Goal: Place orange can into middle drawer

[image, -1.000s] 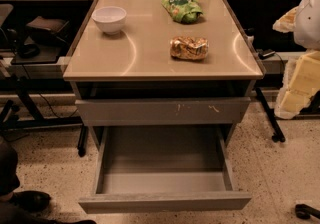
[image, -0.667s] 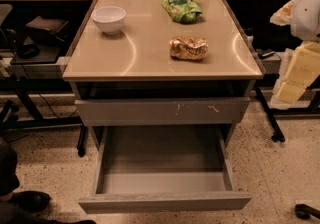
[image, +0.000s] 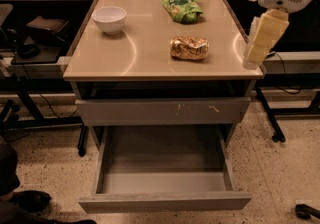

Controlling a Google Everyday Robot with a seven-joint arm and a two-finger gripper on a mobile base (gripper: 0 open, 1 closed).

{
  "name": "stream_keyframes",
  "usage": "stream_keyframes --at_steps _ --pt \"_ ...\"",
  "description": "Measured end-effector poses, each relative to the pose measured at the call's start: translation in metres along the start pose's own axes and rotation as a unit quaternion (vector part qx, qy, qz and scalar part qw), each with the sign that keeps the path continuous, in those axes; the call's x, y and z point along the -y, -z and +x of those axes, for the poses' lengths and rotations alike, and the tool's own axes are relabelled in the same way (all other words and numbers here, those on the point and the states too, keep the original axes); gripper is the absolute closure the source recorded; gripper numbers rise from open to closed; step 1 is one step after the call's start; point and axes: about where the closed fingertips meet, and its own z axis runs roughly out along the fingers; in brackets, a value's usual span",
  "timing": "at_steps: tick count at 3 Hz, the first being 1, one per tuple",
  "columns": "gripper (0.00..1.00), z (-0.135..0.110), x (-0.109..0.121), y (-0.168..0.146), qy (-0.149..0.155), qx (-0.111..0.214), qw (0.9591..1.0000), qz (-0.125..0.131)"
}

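The orange can (image: pixel 189 48) lies on its side on the tan tabletop (image: pixel 145 53), right of centre. The middle drawer (image: pixel 163 180) is pulled out low in front, with a bare grey floor and a plain front panel. Above it is a shut drawer front (image: pixel 160 111) with small orange scuff marks. My gripper (image: pixel 251 60) hangs at the end of the white arm, over the table's right edge, right of the can and apart from it. It holds nothing that I can see.
A white bowl (image: pixel 109 18) stands at the table's back left. A green snack bag (image: pixel 183 7) lies at the back, behind the can. Dark desks with cables flank the table. A dark shoe (image: pixel 25 200) is on the speckled floor at lower left.
My arm has moved left and up, from beside the table to over its right edge. The can, bowl, bag and drawer have not moved.
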Motion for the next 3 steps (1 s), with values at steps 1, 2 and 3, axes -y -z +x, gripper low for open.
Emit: stream_keyframes --at_steps 1,2,3 --pt "0.0 -0.013 0.037 -0.021 0.0 0.004 1.0 0.005" --pt "0.0 -0.008 0.083 -0.069 -0.027 -0.01 0.9996 -0.002" --pt "0.0 -0.008 0.083 -0.069 -0.027 -0.01 0.9996 -0.002"
